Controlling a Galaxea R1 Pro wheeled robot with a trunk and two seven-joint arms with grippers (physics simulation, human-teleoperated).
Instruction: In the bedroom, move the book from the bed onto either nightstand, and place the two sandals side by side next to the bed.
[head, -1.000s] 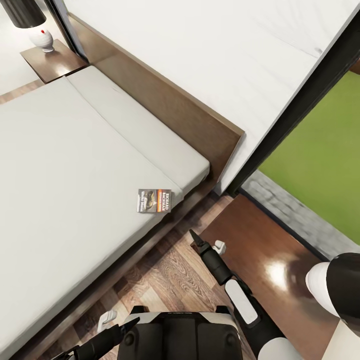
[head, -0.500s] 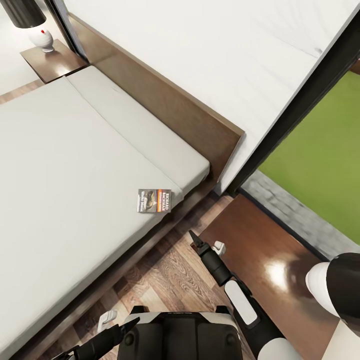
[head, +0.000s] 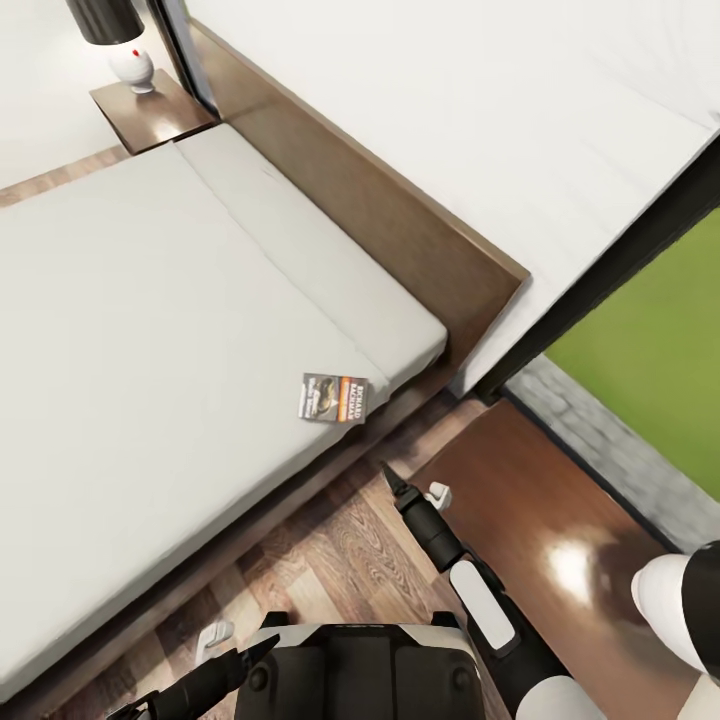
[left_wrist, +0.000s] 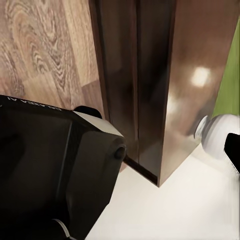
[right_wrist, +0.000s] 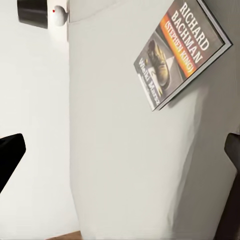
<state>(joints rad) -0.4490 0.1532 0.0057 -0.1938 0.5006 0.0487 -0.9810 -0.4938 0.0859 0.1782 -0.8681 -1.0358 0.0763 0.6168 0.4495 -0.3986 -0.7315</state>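
The book (head: 335, 398), dark with an orange band, lies flat on the grey mattress of the bed (head: 150, 330) close to its near edge, and it is seen large in the right wrist view (right_wrist: 182, 50). My right gripper (head: 392, 478) hovers over the wood floor just short of the bed frame, pointing at the book. It is open, with its fingertips (right_wrist: 10, 155) far apart and nothing between them. My left gripper (head: 250, 655) hangs low beside my base, and its jaws are unclear. One nightstand (head: 560, 540) stands right of my right arm. The sandals are out of view.
A second nightstand (head: 150, 110) with a white-and-black lamp (head: 128, 62) stands at the bed's far side. The dark headboard (head: 400, 230) runs along the white wall. A dark-framed window (head: 650, 340) shows grass. A white round object (head: 680, 605) sits on the near nightstand.
The whole picture has shifted right, so the camera has moved. Both arms keep the same place in the view, and the book lies where it did on the mattress.
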